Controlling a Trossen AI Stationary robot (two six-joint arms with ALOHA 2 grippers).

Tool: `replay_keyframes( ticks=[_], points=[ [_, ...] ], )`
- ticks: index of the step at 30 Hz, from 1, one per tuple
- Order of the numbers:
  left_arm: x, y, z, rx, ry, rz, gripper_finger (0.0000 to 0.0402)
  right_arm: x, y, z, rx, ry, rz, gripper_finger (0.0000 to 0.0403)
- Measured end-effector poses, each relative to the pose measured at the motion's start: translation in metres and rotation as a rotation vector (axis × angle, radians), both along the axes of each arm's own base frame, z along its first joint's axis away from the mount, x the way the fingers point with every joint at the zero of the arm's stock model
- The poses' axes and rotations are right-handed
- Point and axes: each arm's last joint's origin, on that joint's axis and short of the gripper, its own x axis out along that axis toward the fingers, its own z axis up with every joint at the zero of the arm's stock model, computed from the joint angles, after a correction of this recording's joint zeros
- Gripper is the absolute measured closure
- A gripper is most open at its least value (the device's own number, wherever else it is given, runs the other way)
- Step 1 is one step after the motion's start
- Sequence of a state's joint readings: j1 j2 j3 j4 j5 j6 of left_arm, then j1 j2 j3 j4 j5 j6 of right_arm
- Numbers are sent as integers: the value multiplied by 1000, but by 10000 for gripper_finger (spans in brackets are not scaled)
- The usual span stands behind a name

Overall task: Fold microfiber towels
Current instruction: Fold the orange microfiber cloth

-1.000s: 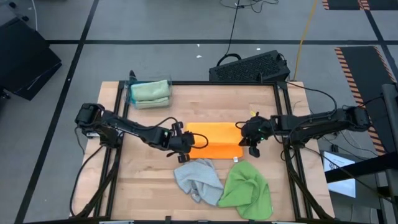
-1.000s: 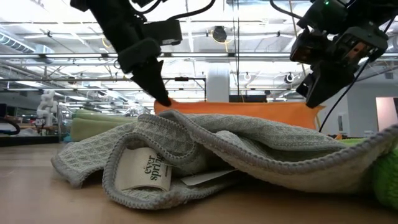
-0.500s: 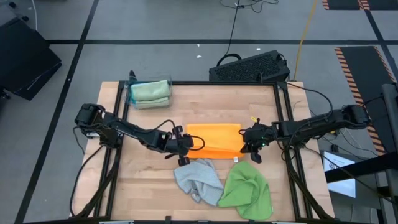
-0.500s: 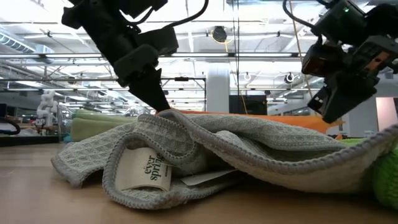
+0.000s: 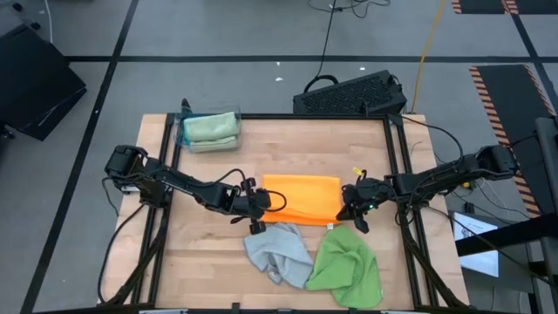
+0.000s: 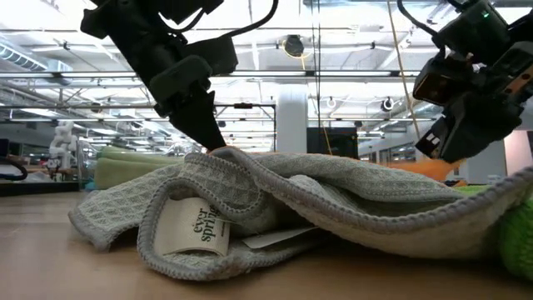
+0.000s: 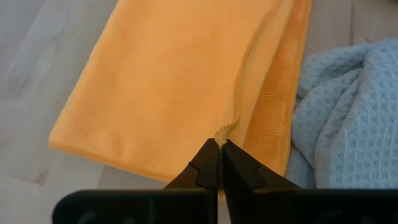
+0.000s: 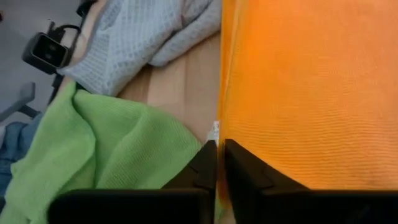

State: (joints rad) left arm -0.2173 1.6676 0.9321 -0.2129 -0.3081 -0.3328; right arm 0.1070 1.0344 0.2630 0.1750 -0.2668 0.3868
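A clear plastic bin (image 5: pixel 207 128) at the worktop's far left corner holds a stack of pale sage green cloths (image 5: pixel 210 127). The smooth orange microfiber towel (image 5: pixel 301 197) lies folded into a flat rectangle mid-table, the left gripper (image 5: pixel 258 202) pinched on its left edge and the right gripper (image 5: pixel 349 209) at its right edge, fingers nearly together. Near the front edge a crumpled grey waffle-weave towel (image 5: pixel 277 249) touches a rumpled bright green towel (image 5: pixel 346 266).

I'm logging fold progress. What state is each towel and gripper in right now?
orange towel: folded over flat, mid-table, pinched at both ends.
grey towel: crumpled, unfolded.
bright green towel: crumpled, unfolded.
sage green towels: folded, stacked in the clear bin at the far left corner.
left gripper: shut on the orange towel's edge.
right gripper: nearly shut at the towel's other edge; grip unclear.
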Motion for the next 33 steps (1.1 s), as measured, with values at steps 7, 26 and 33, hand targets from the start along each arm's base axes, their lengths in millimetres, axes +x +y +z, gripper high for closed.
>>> replay_keyframes(
  ticks=[7, 26, 33],
  points=[
    [-3, 1, -2, -15, 35, 19, 366, 1, 1, 2, 31, -11, 7, 280],
    [5, -4, 10, -109, -62, -181, 223, 9, -10, 6, -148, -149, -37, 234],
    [10, 19, 2, -86, -46, -17, 266, 15, -10, 2, -197, -175, -7, 249]
  ],
)
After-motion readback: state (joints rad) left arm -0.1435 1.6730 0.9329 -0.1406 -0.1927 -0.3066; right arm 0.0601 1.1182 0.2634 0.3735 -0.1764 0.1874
